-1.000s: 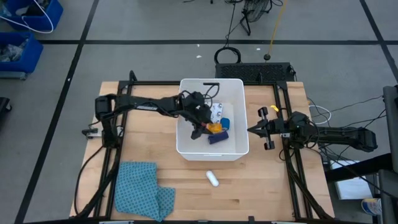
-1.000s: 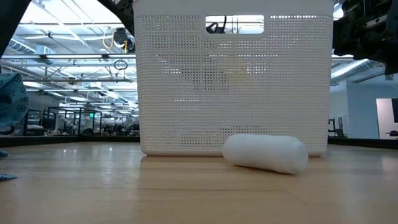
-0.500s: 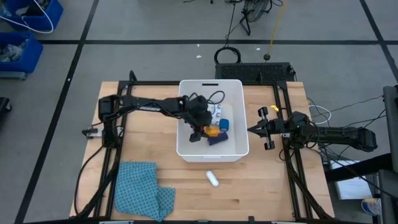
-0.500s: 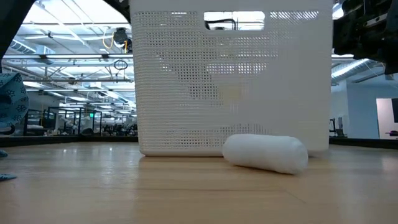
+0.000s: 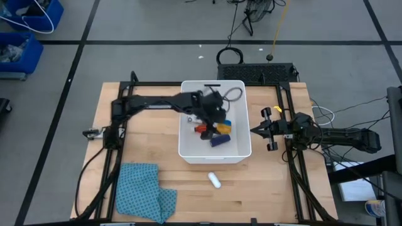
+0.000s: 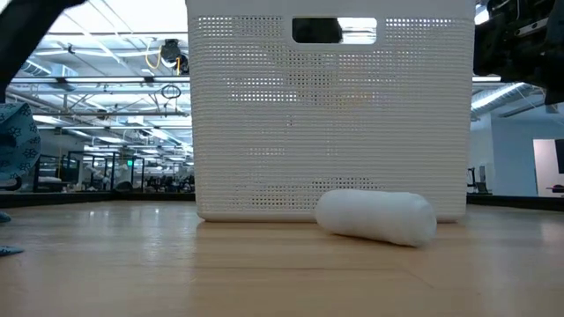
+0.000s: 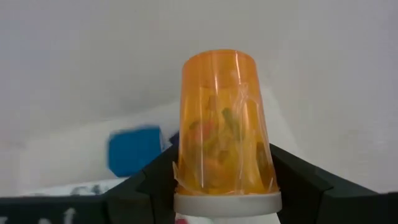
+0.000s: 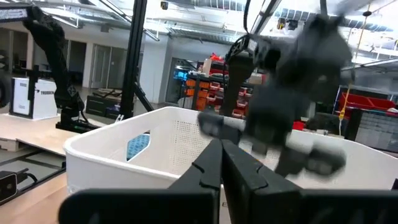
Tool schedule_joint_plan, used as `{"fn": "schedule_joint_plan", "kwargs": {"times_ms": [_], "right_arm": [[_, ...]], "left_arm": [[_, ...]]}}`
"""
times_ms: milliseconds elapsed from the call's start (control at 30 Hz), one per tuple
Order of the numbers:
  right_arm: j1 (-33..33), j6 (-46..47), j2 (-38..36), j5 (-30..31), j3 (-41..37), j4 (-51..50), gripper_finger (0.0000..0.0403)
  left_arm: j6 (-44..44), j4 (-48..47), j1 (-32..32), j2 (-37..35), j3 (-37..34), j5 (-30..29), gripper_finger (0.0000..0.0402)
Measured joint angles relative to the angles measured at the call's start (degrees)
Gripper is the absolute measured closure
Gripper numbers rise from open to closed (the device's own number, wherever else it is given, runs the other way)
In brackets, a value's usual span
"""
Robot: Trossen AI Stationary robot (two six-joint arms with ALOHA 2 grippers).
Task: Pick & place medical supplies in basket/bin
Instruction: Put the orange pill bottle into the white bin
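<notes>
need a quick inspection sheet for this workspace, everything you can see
surface: light wooden table, black frame rails along both sides.
job's things: white perforated plastic tub at centre holding red, orange and blue items; white cylinder lying on the table in front of it; orange pill bottle between the left gripper's fingers.
clutter: blue patterned cloth at the near left corner.
grippers: left gripper over the tub, shut on the bottle; right gripper shut, waiting beside the tub's right wall.
cables: black cable loop on the floor behind the table.
surroundings: blue bins on the floor, far left.
</notes>
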Motion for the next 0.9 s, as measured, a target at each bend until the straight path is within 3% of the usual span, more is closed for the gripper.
{"fn": "schedule_joint_plan", "kwargs": {"times_ms": [333, 900], "right_arm": [[0.0, 0.17, 0.04, -0.25, 0.0, -0.39, 0.0403], [0.0, 0.24, 0.04, -0.25, 0.02, -0.96, 0.0403]], "left_arm": [[0.19, -4.26, -3.99, 10.88, 1.0, 0.23, 0.02], [1.68, -6.03, -5.61, 12.12, 1.16, 1.77, 0.019]]}}
